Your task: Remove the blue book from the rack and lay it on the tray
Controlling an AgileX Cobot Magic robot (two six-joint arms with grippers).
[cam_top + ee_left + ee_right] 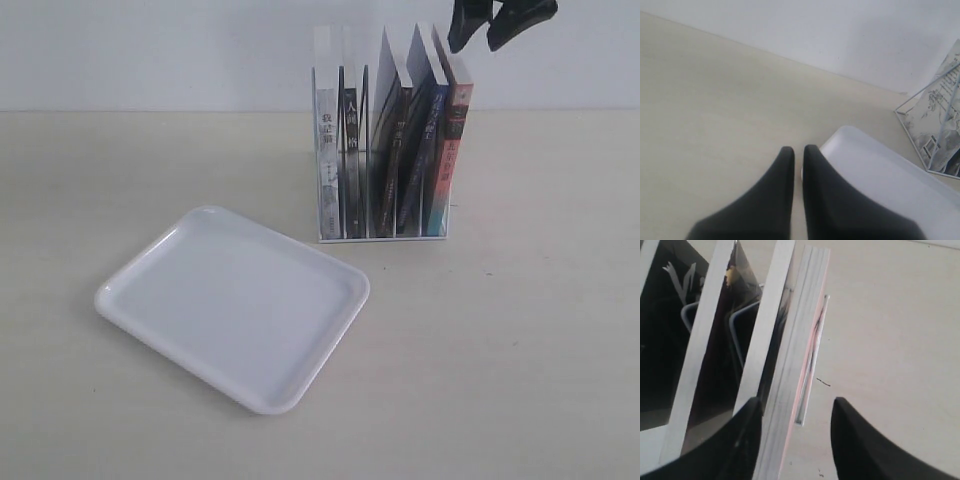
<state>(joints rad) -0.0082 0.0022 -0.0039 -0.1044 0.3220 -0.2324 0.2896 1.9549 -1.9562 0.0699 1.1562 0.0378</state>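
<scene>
Two sets of jaws, two very different stances. The right gripper (797, 407) has its jaws part open and empty, hanging above the right end of the rack (360, 238). That spread suits a descent over a book's top edge.

In the right wrist view the jaws bracket the thick page block of the pink-to-teal book (457, 160). One finger (742, 440) sits over the thinner book next to it. By my reading the jaws are centred on the neighbour rather than the target, so a small shift inward looks necessary before they close.

The blue book (428, 140) stands in the rack, second from the right end. It leans between the pink-to-teal book and a black-spined book (405, 150), with its dark spine toward the exterior camera, and nothing grips it. The wire dividers prop the books at a slant and leave gaps along their tops, which is probably what lets a finger slip in beside a thin paperback.

The left gripper (798, 150) has its jaws drawn almost together with only a slit between them, and it holds nothing. It hovers low over the desk (540, 350), back from the tray (112, 298). I take that as parked clear of the work.

The tray lies flat in front of the rack and to its left, close to it, apparently to give the book open room to be laid down.
</scene>
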